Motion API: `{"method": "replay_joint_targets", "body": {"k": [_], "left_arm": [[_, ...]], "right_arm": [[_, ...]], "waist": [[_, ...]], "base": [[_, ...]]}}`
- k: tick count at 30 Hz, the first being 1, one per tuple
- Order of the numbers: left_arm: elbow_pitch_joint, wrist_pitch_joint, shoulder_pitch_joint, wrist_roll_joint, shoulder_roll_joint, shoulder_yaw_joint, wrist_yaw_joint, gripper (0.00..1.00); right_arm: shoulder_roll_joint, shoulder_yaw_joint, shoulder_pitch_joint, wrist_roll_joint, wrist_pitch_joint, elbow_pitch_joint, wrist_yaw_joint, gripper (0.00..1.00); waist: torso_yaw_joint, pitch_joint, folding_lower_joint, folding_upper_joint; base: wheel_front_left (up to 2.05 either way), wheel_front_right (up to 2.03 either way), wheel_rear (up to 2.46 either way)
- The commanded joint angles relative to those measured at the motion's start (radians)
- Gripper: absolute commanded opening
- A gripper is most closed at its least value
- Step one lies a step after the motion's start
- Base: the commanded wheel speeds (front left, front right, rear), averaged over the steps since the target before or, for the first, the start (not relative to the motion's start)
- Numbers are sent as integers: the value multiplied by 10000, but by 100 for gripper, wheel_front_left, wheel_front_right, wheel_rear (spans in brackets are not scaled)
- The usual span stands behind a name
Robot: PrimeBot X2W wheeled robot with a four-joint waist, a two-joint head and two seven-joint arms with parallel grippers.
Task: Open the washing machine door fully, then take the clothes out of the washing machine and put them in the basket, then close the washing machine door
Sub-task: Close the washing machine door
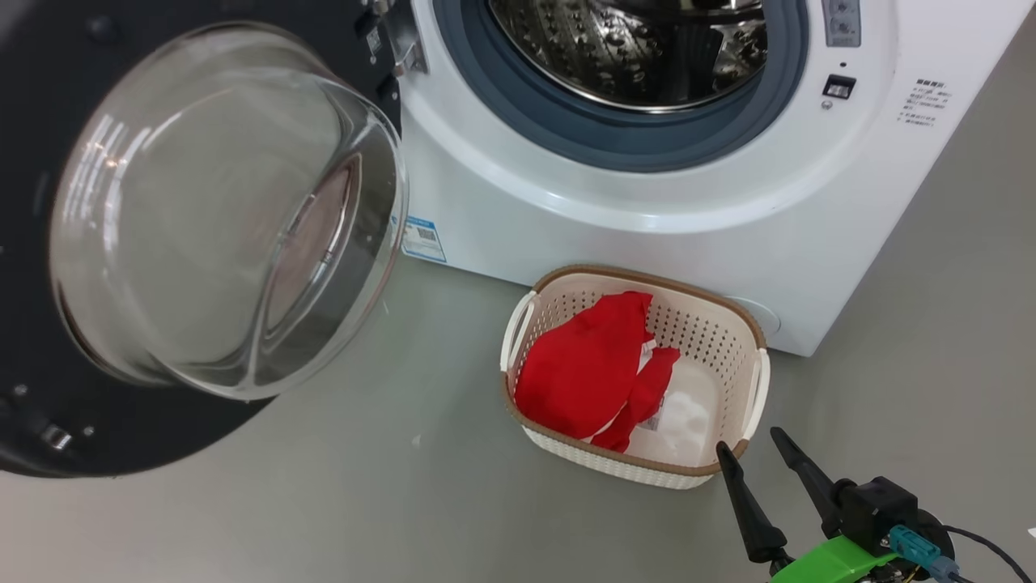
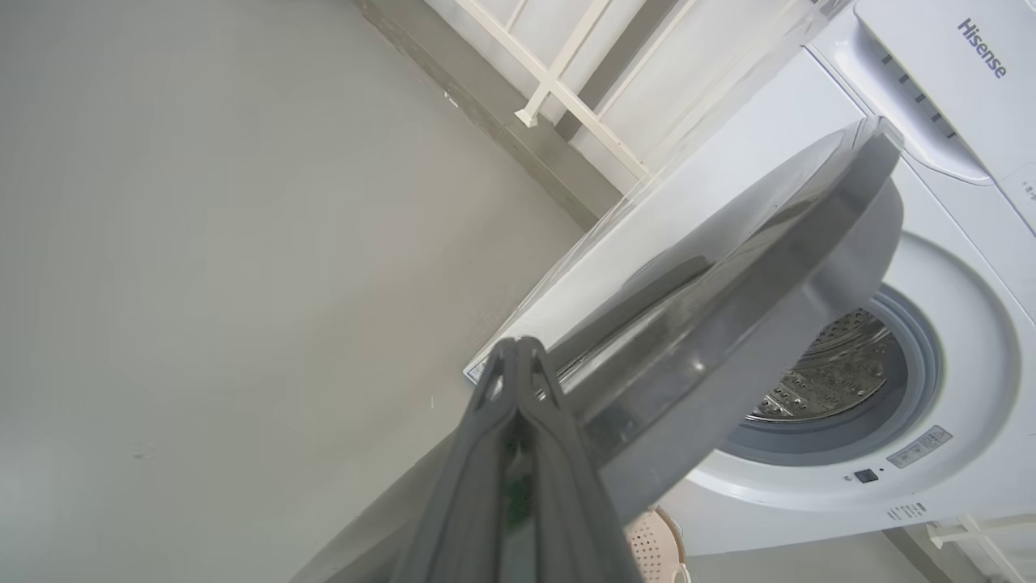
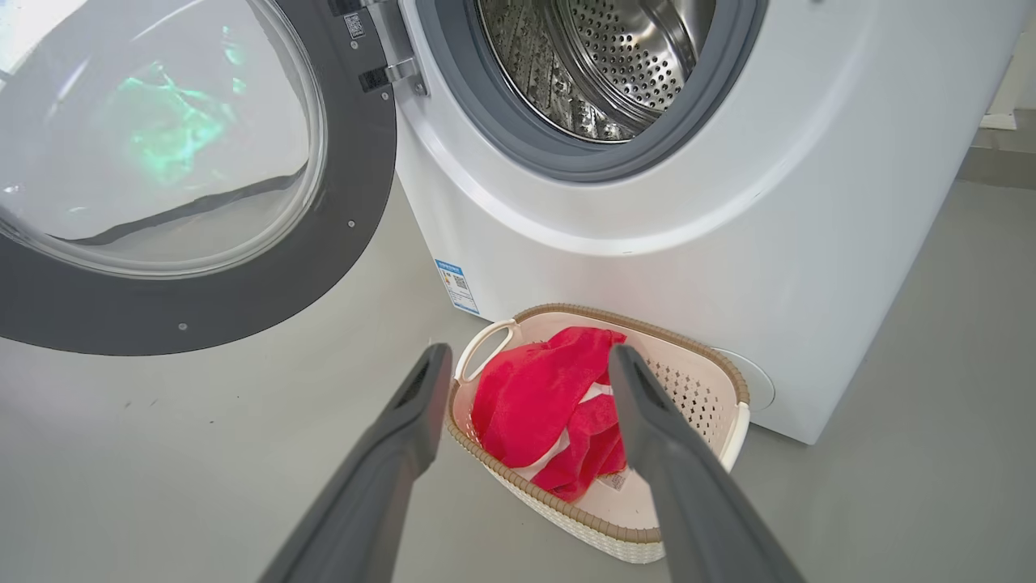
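The washer (image 1: 647,235) stood with its door (image 1: 32,405) swung wide to the left, the glass bowl bulging toward the camera. The visible part of the drum (image 1: 631,48) was bare perforated steel inside the grey gasket.

The basket (image 1: 728,320) sat on the floor (image 1: 405,502) just in front of the washer, below the opening. The red clothes (image 1: 583,368) lay bunched in it, heaped toward its left side, with a white stripe and a small tag showing. The basket's pale bottom was bare on the right.

The right gripper (image 1: 748,438) hung just beside the basket's near right corner, its fingers spread wide and holding nothing. The left gripper (image 2: 518,346) had its fingers pressed together on nothing, the tips close by the door's outer edge. Whether they touched the door could not be told.
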Motion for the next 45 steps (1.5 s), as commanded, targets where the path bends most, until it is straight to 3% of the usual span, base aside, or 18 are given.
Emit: {"method": "replay_joint_targets", "body": {"k": [1, 23, 39, 45], "left_arm": [[-477, 257, 51, -204, 547, 167, -75, 0], [-3828, 1314, 1395, -883, 978, -37, -75, 0], [-5886, 1996, 1339, -989, 287, -627, -75, 0], [-6570, 1670, 1158, -560, -112, -977, -75, 0]], "right_arm": [[9, 246, 10, 33, -65, -201, 48, 100], [135, 174, 284, 221, -65, -347, 48, 100], [176, 209, 367, 356, -65, -418, 48, 100], [180, 203, 329, 408, -65, -475, 48, 100]], "waist": [[-35, -186, 0, 0], [-461, -759, 0, 0], [-1386, -963, 0, 0], [-1853, -870, 0, 0]], "base": [[0, 0, 0], [0, 0, 0], [0, 0, 0], [0, 0, 0]]}}
